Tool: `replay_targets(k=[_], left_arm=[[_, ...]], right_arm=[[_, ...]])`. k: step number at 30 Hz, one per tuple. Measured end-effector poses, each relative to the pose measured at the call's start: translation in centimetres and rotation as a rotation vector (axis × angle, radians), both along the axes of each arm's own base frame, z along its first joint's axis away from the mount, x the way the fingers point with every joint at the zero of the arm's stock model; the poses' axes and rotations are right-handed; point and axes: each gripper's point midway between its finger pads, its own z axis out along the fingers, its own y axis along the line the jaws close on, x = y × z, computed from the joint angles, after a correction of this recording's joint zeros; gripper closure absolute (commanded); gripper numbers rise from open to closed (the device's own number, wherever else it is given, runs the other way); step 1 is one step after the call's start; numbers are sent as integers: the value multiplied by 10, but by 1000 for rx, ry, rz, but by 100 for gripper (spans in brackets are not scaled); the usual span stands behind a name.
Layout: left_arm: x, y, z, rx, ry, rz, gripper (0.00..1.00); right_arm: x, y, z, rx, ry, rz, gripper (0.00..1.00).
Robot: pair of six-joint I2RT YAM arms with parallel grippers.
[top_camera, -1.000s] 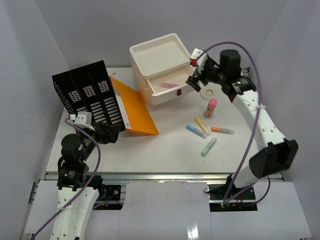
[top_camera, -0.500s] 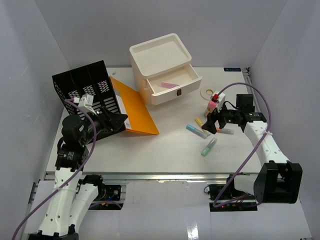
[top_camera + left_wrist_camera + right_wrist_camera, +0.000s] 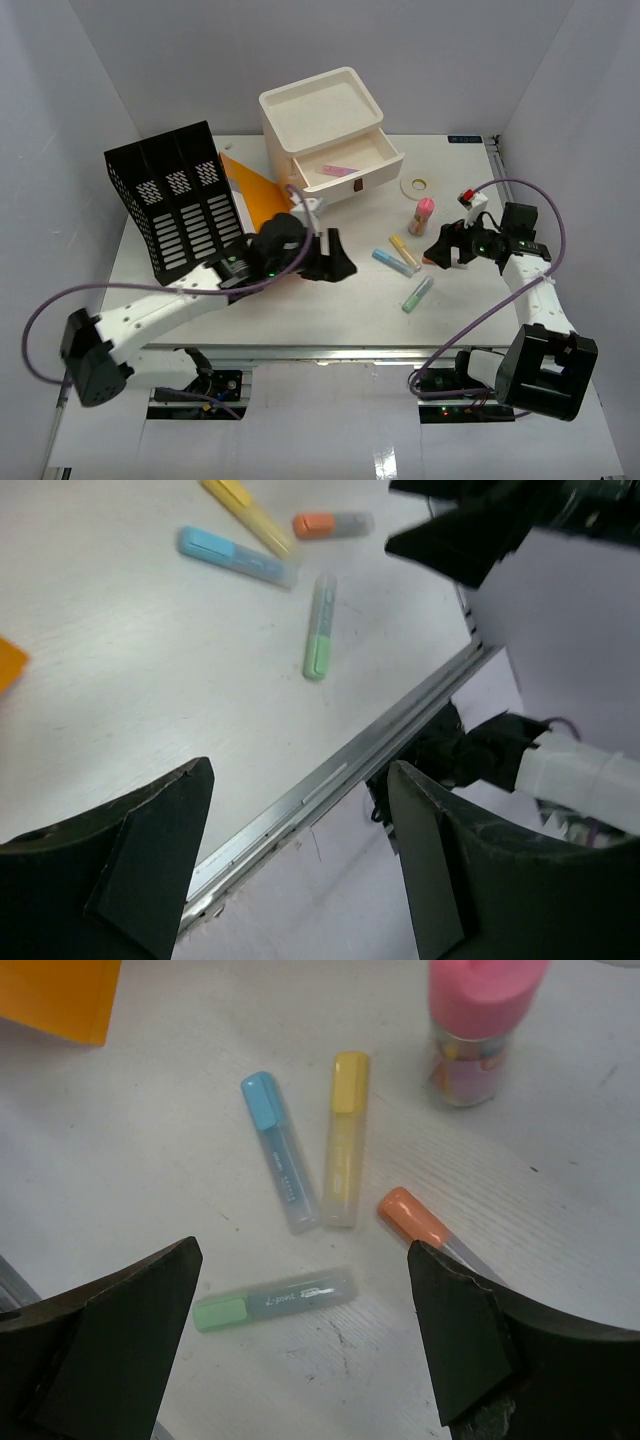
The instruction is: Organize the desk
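Spanning the top view, the white table point(image 3: 330, 315) carries a black file rack point(image 3: 175, 195) and an orange folder point(image 3: 255, 192) at the left. A cream drawer box point(image 3: 320, 112) stands at the back with one drawer point(image 3: 345, 165) pulled out. A tape roll point(image 3: 418, 184) and a pink-capped bottle point(image 3: 421, 215) stand to the right. Only this view shows the rack, box and tape.

The left gripper point(image 3: 340, 266) hovers near the table's middle. The right gripper point(image 3: 436, 252) hangs over the right side of a highlighter cluster, covering the orange highlighter point(image 3: 420, 1222), which both wrist views show plainly.

- **Left wrist view:** the left fingers point(image 3: 150, 850) are spread wide and hold nothing, framing the table's front metal rail point(image 3: 335, 778). The four highlighters lie beyond it.
- **Right wrist view:** the right fingers point(image 3: 110, 1340) are likewise spread wide and bare. Below them the blue highlighter point(image 3: 280, 1150) and yellow highlighter point(image 3: 343, 1140) lie side by side. The green highlighter point(image 3: 275, 1300) lies crosswise, nearer the camera.
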Motion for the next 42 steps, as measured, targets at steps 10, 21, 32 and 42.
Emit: replay_targets(k=[10, 21, 32, 42], left_arm=[[-12, -159, -93, 307, -61, -272, 14], [1, -242, -160, 427, -109, -396, 15], [12, -250, -170, 533, -167, -367, 20], [19, -251, -176, 566, -193, -342, 30]], right_arm=[[2, -47, 3, 74, -21, -184, 10], [2, -56, 5, 99, -35, -211, 10], [9, -71, 5, 62, -59, -266, 10], [10, -78, 1, 33, -57, -287, 10]])
